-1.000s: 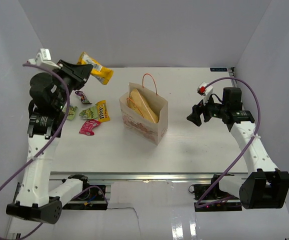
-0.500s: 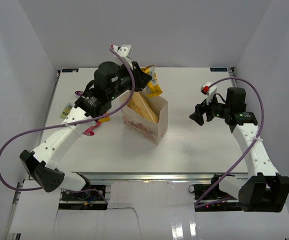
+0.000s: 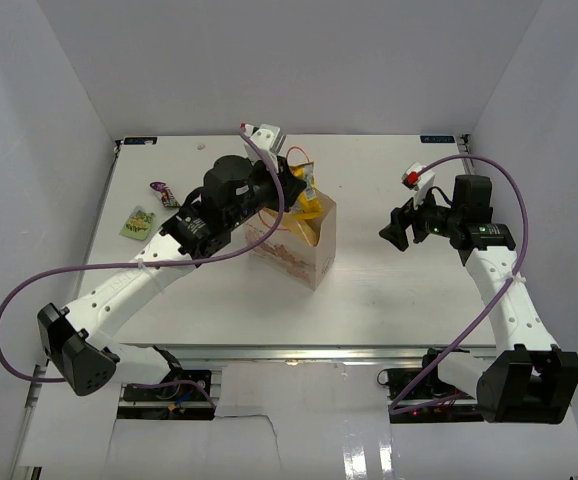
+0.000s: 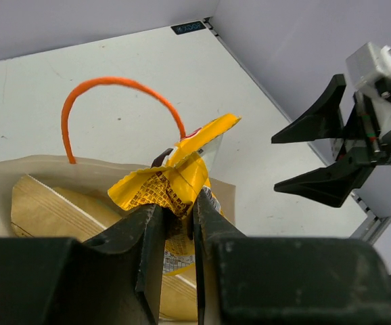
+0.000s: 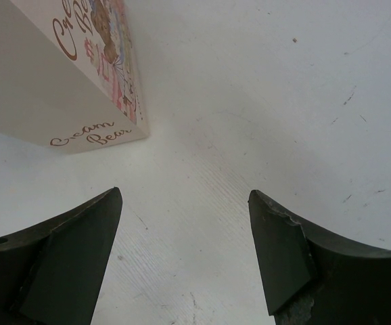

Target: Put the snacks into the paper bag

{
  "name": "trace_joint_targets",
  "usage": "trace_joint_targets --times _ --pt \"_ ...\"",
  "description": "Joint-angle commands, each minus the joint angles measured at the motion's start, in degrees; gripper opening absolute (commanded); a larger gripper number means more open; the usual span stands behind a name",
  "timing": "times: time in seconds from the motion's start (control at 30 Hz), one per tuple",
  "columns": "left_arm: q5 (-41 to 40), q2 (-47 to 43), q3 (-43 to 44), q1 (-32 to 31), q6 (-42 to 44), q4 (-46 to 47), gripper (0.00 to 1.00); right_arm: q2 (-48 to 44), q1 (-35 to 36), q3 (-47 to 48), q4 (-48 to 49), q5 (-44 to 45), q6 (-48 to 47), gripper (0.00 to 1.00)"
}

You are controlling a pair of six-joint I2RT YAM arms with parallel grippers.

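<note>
Wide-spread tool (image 5: 183,193) — paper bag (image 5: 40,81) corner upper left

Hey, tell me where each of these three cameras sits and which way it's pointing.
Top external: above and behind, looking down on the table; left arm and right arm show whole.
Left wrist: looks past the left gripper, shut on a yellow packet, over the paper bag.
Right wrist: looks down past the open right gripper at the table.
Shared: both wrist views catch the paper bag; the left wrist view also shows the right gripper.

Paper bag (image 3: 294,256) matt printed cream; yellow packet (image 4: 160,190) glossy crinkled foil; table (image 5: 283,101) matt, scuffed.
</note>
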Motion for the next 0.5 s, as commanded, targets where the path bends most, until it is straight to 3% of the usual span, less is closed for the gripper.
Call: trace_joint_targets --times 0.0,0.47 --pt "-0.1 -1.7 -1.6 -0.2 3.7 4.8 0.04 -0.2 -0.3 0.2 0.5 -0.6 -0.5 0.81" --pt "7.9 0.9 -3.5 -0.2 10.2 12.3 0.08 -0.6 -0.4 -0.2 0.3 -0.8 -0.6 0.81"
